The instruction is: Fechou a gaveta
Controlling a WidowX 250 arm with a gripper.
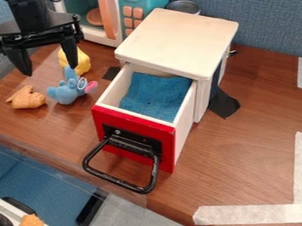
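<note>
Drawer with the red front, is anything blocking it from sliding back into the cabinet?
Nothing visible blocks the drawer from sliding into the white cabinet; the blue cloth lies inside the drawer.

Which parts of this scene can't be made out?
All in the camera view:
- Drawer: its far end, hidden under the cabinet top.
- Anything beneath the blue cloth: covered by it.
- Round metal thing: its lower part, behind the cabinet.
- Yellow toy: partly behind the gripper.
- Orange thing: cut off by the bottom edge.
</note>
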